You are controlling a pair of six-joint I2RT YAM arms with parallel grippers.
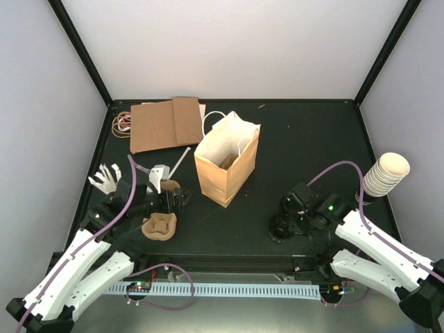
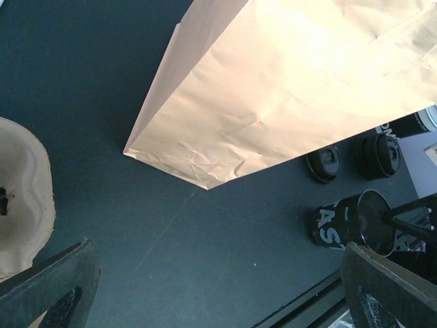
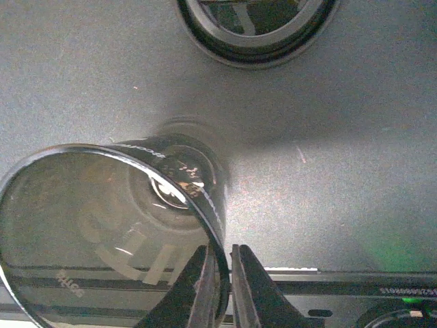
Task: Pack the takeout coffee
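**Step in hand (judged from the layout):** secure the takeout coffee cup [image 3: 102, 225] so it can be carried to the paper bag [image 1: 227, 161].

**Grip state.** The right pincer [image 3: 222, 254] is closed on the cup's rim. One finger is inside the mouth and one outside, with the thin wall nipped between them. The cup is dark and shows no lid. It sits near the front right of the bench [image 1: 305, 139], well apart from the bag. It is upright, with its mouth toward the wrist. Whether its base touches the bench cannot be told.

**Doing the step well.**
1. Check that the rim sits deep between the fingers. A hold at the fingertips on so thin a wall may slip or buckle it.
2. Lift slowly and keep the cup upright while moving sideways.
3. Keep clear of the second round dark item [image 3: 256, 27] just beyond the cup. Whether it is a cup or a lid cannot be told.
4. Enter the bag from above its open top.

**Arm pose.** The right arm reaches forward and inward from its base, with the wrist pitched steeply down over the cup. The left pincer [image 2: 215, 249] gapes wide and holds nothing. It hangs well above the bench between the pulp tray [image 2: 24, 198] and the bag's near corner.
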